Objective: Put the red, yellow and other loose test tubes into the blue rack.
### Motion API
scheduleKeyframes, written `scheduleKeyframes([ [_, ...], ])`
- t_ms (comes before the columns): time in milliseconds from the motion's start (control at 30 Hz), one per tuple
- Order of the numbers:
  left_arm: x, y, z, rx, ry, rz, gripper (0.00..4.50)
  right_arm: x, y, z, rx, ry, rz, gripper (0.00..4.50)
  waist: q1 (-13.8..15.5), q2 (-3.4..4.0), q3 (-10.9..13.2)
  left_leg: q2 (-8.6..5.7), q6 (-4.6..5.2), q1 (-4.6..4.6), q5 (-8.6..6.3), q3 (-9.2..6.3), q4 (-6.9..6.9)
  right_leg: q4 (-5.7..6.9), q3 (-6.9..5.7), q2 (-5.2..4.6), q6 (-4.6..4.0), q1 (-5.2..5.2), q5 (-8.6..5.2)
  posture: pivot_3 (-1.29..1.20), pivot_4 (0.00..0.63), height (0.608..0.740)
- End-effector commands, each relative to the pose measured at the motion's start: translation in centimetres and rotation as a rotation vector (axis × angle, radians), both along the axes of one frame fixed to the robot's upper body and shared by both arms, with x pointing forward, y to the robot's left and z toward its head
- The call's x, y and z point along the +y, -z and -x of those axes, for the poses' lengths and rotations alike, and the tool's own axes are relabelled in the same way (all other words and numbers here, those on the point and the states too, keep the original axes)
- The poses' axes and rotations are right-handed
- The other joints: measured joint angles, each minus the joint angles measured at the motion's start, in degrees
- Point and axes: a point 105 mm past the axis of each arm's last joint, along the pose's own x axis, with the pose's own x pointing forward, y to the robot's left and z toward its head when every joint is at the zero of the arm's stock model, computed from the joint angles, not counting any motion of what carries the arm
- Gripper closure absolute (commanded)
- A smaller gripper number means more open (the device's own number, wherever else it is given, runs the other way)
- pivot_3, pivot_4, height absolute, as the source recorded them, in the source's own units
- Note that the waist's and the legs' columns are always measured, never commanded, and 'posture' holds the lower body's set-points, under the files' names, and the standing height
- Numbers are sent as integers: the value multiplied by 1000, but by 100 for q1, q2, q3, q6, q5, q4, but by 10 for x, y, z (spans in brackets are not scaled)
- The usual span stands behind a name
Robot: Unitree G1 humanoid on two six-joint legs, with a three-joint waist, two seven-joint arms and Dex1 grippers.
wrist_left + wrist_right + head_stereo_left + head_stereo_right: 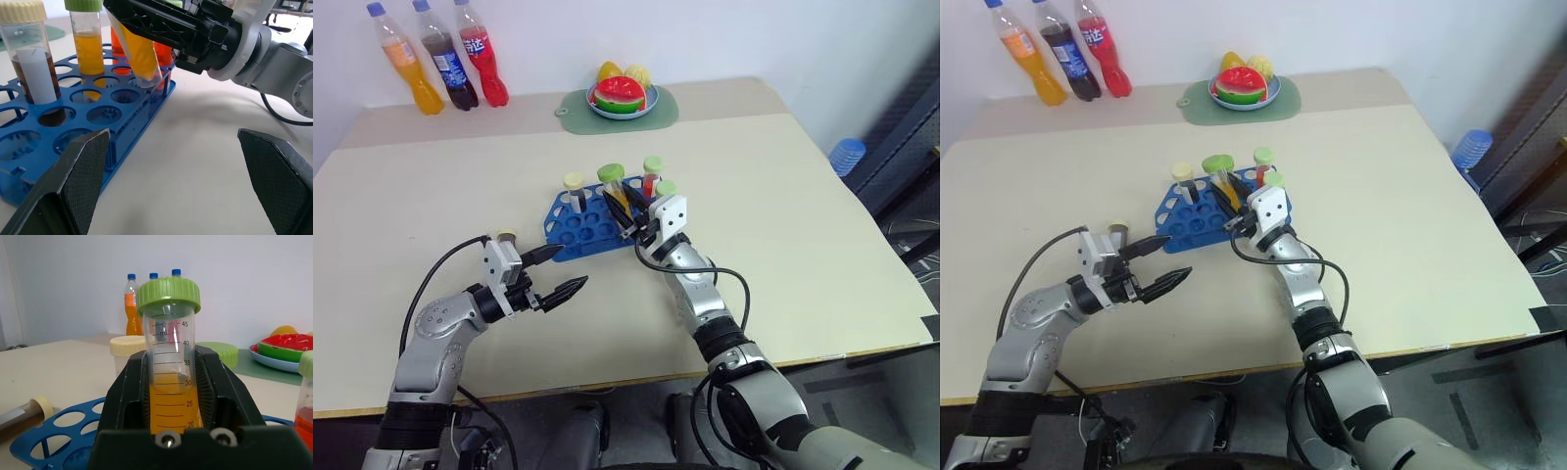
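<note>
Right hand (628, 221) pinches a yellow-orange tube (168, 382) marked "mL", 20 to 45; left hand (558, 273) spread.

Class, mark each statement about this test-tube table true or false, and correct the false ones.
1. The right pincer grips a yellow-orange tube. True.
2. That tube stands upright in the blue rack. False: it is tilted, its tip at a hole near the rack's edge.
3. The left pincer holds a tube. False: it is open and empty.
4. A brown tube with a pale cap stands in the rack. True.
</note>
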Motion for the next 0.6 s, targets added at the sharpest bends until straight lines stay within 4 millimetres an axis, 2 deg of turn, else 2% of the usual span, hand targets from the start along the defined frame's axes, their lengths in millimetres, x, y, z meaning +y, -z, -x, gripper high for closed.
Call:
scheduleKeyframes([
  [33,3,-9,2,-36,-2,5,139,8,8,-2,19,8,18,3701,-35,0,-1,0,0,1,0,0,0,1,0,0,0,0,0,0,150,740],
  [233,4,-7,2,-35,-2,5,139,2,6,-14,12,63,27,3701,-28,1,-2,2,-2,4,1,0,0,6,0,2,-1,1,0,0,150,740],
  [433,3,-7,2,-37,-1,7,139,1,9,-15,16,68,24,3701,-32,1,-3,1,-2,6,1,-3,2,7,0,3,-1,5,0,0,150,740],
  [533,2,-7,1,-37,-3,13,139,3,12,-11,42,-2,-4,3701,-33,1,-3,1,-2,6,1,-3,3,6,0,3,-1,6,0,0,150,740],
  [567,2,-8,1,-36,-6,18,139,3,11,-8,37,-20,-15,2678,-33,1,-4,1,-2,6,1,-3,3,6,0,3,-1,6,0,0,150,740],
  [600,2,-9,1,-35,-10,24,139,2,9,-7,14,-22,-12,2372,-33,1,-3,1,-2,6,1,-3,3,6,0,3,-1,6,0,0,150,740],
])
